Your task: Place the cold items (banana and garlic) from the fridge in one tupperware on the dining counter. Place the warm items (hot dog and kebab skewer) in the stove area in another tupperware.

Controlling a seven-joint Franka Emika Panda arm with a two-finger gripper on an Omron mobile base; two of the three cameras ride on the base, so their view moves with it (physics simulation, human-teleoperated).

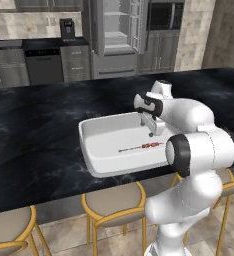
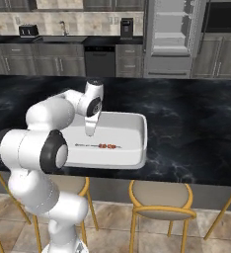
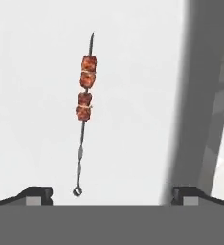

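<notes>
Lying alone in one white tupperware [image 1: 96, 145], one kebab skewer [image 3: 85, 100] sits below the wide-open, empty gripper [image 3: 111, 194].

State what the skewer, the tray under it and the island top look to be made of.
Kebab skewer: thin dark grey rod with a ring end, seemingly metal; the browned chunks look like grilled meat.
Tupperware tray: plain matte white with rounded corners, probably plastic, though ceramic cannot be ruled out.
Dining counter: glossy black top with pale veins, looks like polished marble.
</notes>
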